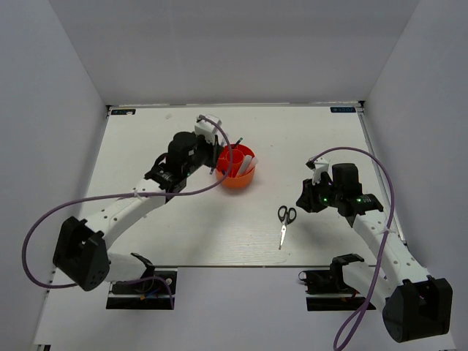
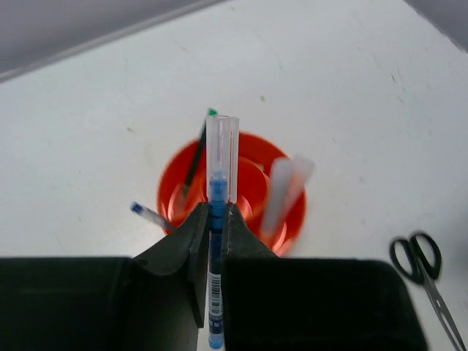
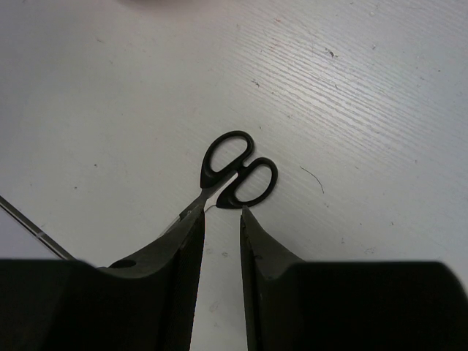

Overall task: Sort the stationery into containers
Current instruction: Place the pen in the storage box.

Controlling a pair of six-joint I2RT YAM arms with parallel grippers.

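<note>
Two risks we noted. Left gripper [image 2: 214, 212] pinched a blue pen [image 2: 216, 190] over the orange organizer [image 2: 252, 142], already crowded with pens and a white tube; released off-centre, it could catch the rim or a neighbour and tip out. Right gripper [image 3: 222, 212], jaws slightly spread and empty, hung above the scissors [image 3: 235, 175] lying flat on the bench [image 3: 351, 110]; we judged the thin handles might slip.

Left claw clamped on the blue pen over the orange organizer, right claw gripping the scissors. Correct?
Not quite. The right claw is open and holds nothing: the scissors lie flat on the table below its fingertips, as the right wrist view shows. The rest stands: the left claw is clamped on the blue pen over the orange organizer.
</note>
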